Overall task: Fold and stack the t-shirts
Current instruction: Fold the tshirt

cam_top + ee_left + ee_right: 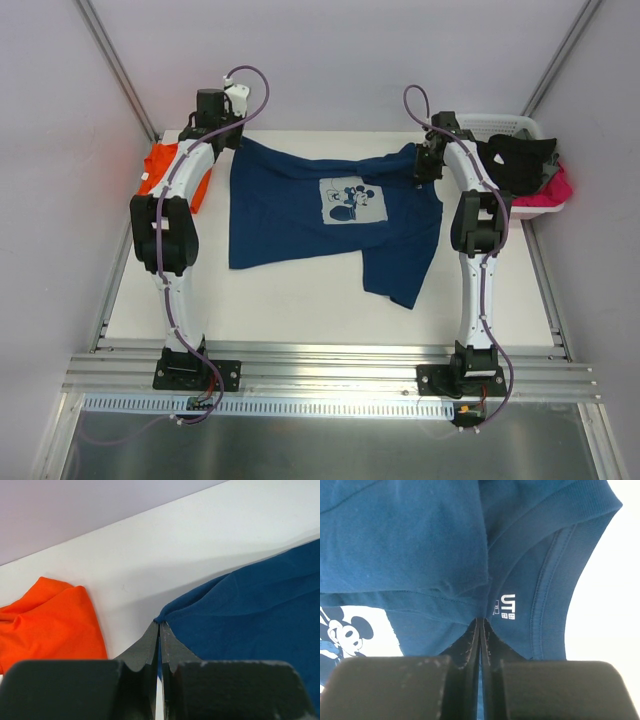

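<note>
Cloth looked soft, light and floppy. The navy t-shirt would likely sag and drag wherever unsupported; not fragile, and thin enough to bunch in the tips. Best holds were judged to be doubled edges: collar rib, shoulder seams, hem corners.

It lay print-up across the far half of the counter, one part trailing toward the near-right, wrinkled, not yet folded. Folded at the far-left corner sat the orange t-shirt, with a strip of bare counter between the two in the left wrist view.

Near the far-left corner the left gripper had its fingers pressed together on a navy edge corner, with cloth tented up into the tips. At the far right the right gripper pinched the neck area just beside the collar label.

Both arms reached forward, elbows raised, wrists tipped down near the far edge, roughly mirrored. Off the far-right corner stood a basket with more clothes.
</note>
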